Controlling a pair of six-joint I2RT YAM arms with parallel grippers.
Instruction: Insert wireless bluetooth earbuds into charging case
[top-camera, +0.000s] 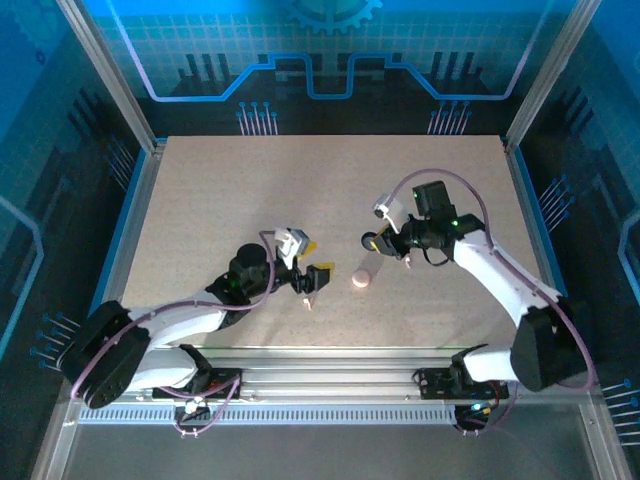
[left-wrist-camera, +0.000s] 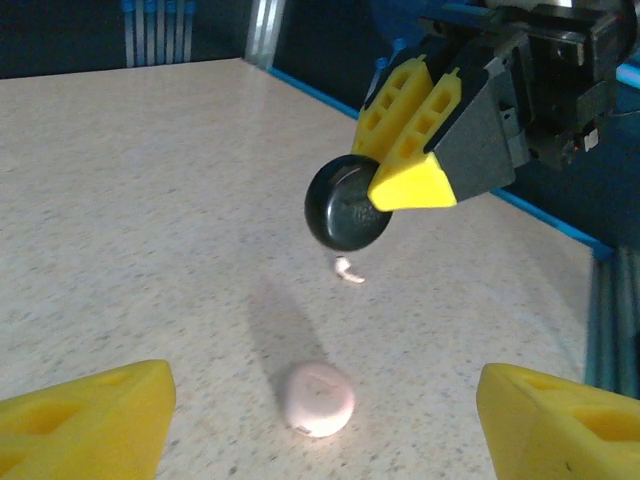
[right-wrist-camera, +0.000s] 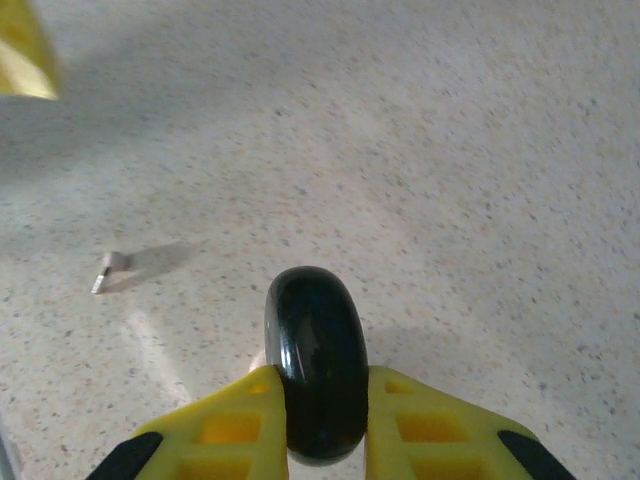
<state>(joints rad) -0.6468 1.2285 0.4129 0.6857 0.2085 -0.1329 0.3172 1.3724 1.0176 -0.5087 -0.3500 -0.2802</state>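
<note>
White earbud lying loose while the right gripper is holding the black puck

A whitish earbud (left-wrist-camera: 348, 270) is lying on the speckled table (right-wrist-camera: 450, 150), just beyond the pink puck (left-wrist-camera: 318, 398) and below the raised black puck (right-wrist-camera: 315, 320), touching neither. The right gripper (right-wrist-camera: 320, 378) is pinching the black puck on edge between its yellow fingers (left-wrist-camera: 415, 150), holding it clear of the table. The left gripper (top-camera: 316, 262) is hovering near the pink puck with its jaws spread wide and gripping nothing.

Even blue-tinged light, soft shadows
</note>
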